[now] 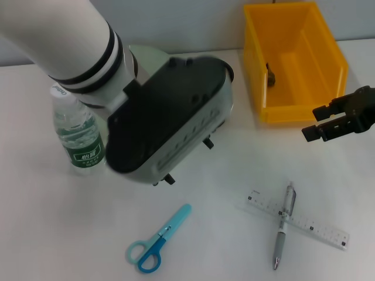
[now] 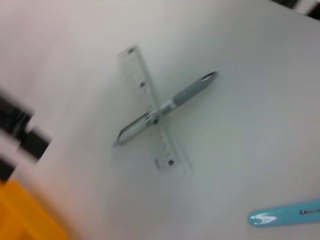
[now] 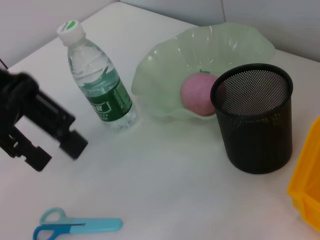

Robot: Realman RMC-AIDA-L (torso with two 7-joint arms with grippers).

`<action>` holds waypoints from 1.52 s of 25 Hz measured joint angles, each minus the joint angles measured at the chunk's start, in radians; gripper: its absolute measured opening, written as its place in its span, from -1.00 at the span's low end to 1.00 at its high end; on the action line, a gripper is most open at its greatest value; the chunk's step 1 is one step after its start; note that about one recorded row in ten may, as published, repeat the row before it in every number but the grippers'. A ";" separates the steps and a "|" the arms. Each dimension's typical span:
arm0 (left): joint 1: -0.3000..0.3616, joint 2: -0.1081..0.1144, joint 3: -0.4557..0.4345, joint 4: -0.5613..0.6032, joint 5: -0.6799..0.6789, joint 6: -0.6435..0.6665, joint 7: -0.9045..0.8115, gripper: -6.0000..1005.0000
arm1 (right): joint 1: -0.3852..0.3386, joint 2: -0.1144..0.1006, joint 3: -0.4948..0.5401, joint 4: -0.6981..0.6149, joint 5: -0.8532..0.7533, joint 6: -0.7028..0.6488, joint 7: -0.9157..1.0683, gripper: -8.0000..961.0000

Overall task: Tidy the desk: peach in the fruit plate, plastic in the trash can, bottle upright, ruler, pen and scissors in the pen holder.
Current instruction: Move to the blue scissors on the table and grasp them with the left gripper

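The water bottle [image 1: 77, 137] stands upright at the left, also shown in the right wrist view [image 3: 97, 82]. The pink peach [image 3: 196, 93] lies in the pale green fruit plate [image 3: 165, 60], beside the black mesh pen holder [image 3: 257, 120]. The blue scissors [image 1: 157, 240] lie near the front. The pen [image 1: 283, 225] lies across the clear ruler [image 1: 302, 220] at the front right. My left gripper [image 1: 187, 161] hovers open over the table's middle, its arm hiding plate and holder from the head view. My right gripper [image 1: 314, 122] is open at the right.
A yellow trash can [image 1: 293, 111] stands at the back right with a small dark item [image 1: 270, 76] inside; I cannot tell what it is. The right gripper hangs just in front of the can's near right corner.
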 joint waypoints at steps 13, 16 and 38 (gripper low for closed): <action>-0.058 -0.002 0.074 -0.117 0.093 -0.041 0.341 0.65 | 0.033 -0.043 0.001 0.097 -0.014 -0.003 0.084 0.59; -0.036 -0.003 0.086 -0.104 0.094 -0.034 0.393 0.65 | 0.033 -0.054 0.008 0.116 -0.013 0.002 0.090 0.59; 0.053 0.002 0.134 -0.089 0.056 -0.005 0.711 0.64 | 0.050 -0.057 0.013 0.159 -0.014 0.036 0.131 0.59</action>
